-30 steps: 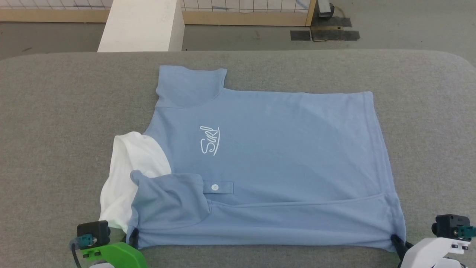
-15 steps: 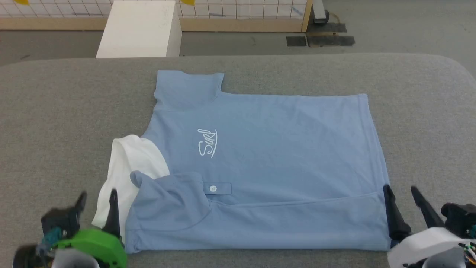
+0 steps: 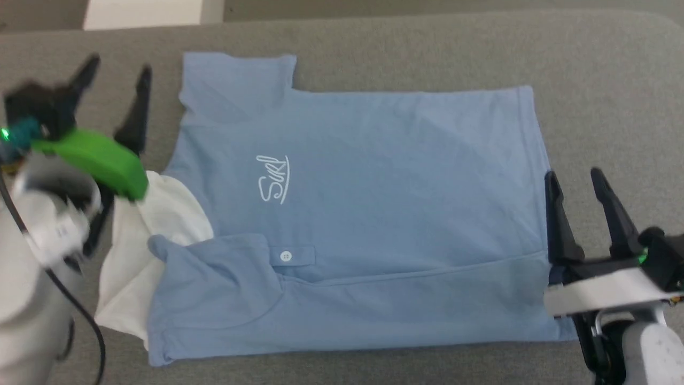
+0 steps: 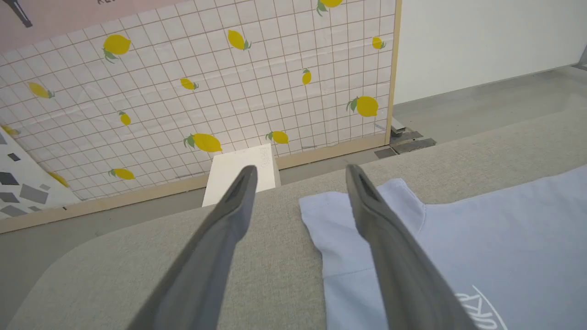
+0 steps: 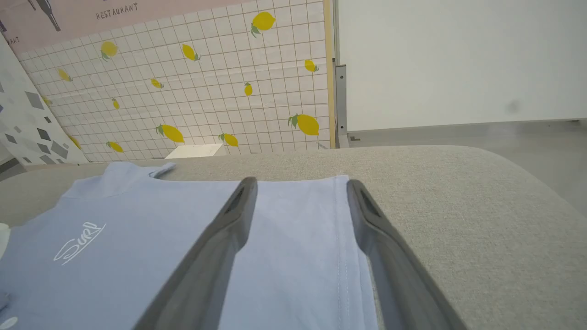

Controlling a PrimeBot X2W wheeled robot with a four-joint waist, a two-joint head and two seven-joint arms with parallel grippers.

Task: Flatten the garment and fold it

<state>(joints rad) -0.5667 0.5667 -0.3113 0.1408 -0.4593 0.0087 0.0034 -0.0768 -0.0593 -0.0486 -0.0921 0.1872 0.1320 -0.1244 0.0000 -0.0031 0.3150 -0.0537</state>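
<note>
Roughly between left pincer (image 3: 118,67) and right pincer (image 3: 572,174): garment (image 3: 363,214)

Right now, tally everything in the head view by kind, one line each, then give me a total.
garment: 1
claws: 2, the left claw and the right claw, both open
table: 1
white block: 1
Total: 5
</note>
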